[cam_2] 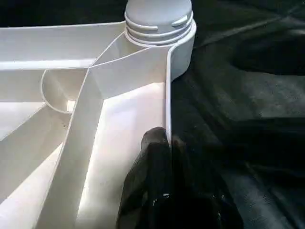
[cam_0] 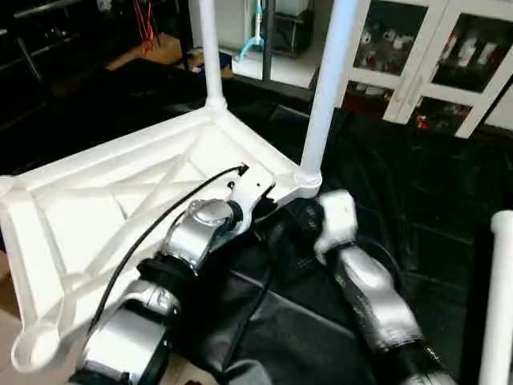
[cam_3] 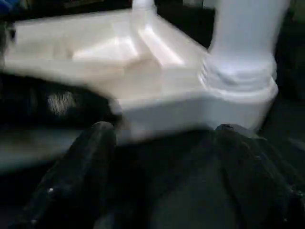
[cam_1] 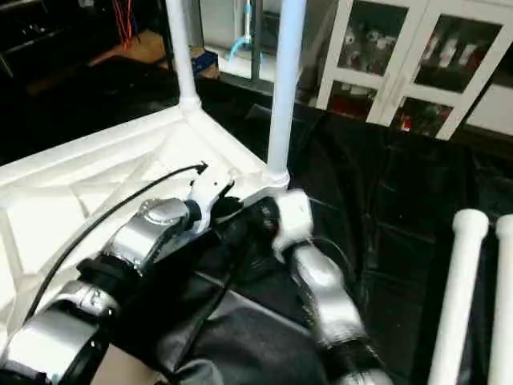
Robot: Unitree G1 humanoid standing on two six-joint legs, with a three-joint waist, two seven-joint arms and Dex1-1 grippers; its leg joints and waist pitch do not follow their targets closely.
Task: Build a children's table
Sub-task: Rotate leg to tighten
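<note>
The white tabletop (cam_0: 96, 200) lies upside down on black cloth, its X-braced ribs facing up. Two white legs (cam_0: 210, 48) (cam_0: 329, 88) stand upright in its far corner sockets. My left gripper (cam_2: 169, 157) is shut on the tabletop's rim, one finger inside the wall and one outside, a short way from the nearer leg's socket (cam_2: 159, 28). My right gripper (cam_3: 167, 157) stands open with nothing between its fingers (cam_3: 86, 157), low on the cloth just in front of that same corner (cam_3: 238, 81). Two loose legs (cam_1: 461, 297) lie on the cloth at the right.
A white glass-door cabinet (cam_0: 433, 56) stands behind at the right. Black cloth (cam_0: 417, 184) covers the work surface to the right of the tabletop. A black cable (cam_0: 152, 233) runs along my left forearm.
</note>
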